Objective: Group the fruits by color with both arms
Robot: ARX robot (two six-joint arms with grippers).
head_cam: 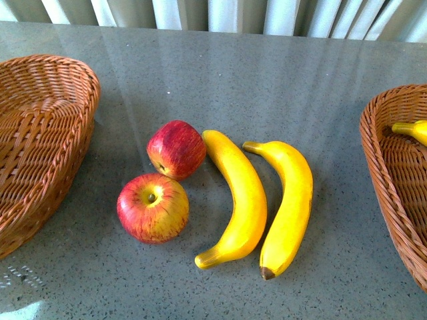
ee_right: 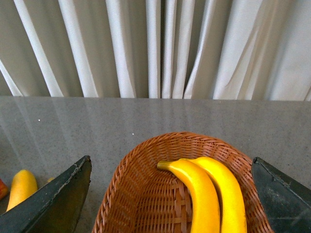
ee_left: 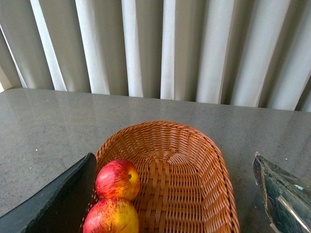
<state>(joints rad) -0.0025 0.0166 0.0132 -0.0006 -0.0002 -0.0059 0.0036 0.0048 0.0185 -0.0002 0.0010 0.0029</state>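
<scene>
Grey tabletop (head_cam: 267, 73): two streaked red apples (head_cam: 153, 207), two curved yellow bananas (head_cam: 241, 200) are lying unsorted.
Claws: left gripper (ee_left: 172, 160), right gripper (ee_right: 171, 160) are gaping wide, empty, over brown wicker baskets (ee_left: 194, 174).
Next: seemingly descending onto table fruit.

Bright, even daylight comes through the pale curtain (head_cam: 220, 13) behind the table (head_cam: 280, 80), laying soft streaks of glare across its glossy top (shadows under the bananas (head_cam: 243, 200) are faint); every view is sharp.
</scene>
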